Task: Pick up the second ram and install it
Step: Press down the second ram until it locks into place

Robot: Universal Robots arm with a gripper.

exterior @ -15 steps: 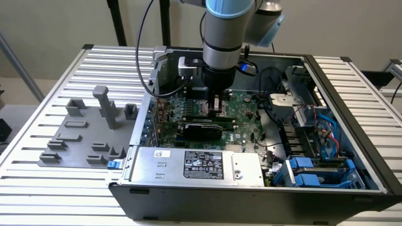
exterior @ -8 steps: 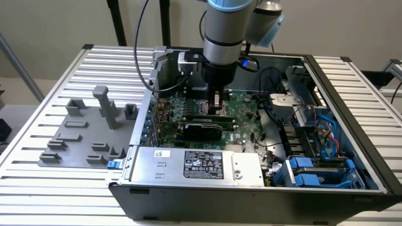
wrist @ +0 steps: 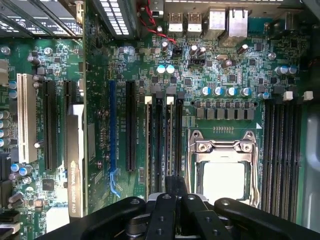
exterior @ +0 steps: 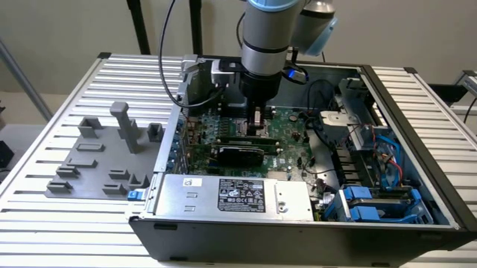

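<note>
Closed tool (exterior: 257, 124) lowered inside the computer case (exterior: 417, 111), pressing on the second ram (wrist: 172, 145) seated upright in its motherboard (wrist: 100, 65) slot, presumably to latch it.

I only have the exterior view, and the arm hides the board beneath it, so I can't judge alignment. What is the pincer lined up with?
Observer: The pincer hangs over a group of four narrow memory slots, between the processor socket and the long card slots.
Operator: Is it holding a stick?
Observer: It is shut, and no stick sits in it.
Operator: Is the socket covered?
Observer: No, there is no cooler on it. A bare pale chip shows inside the metal frame.
</note>
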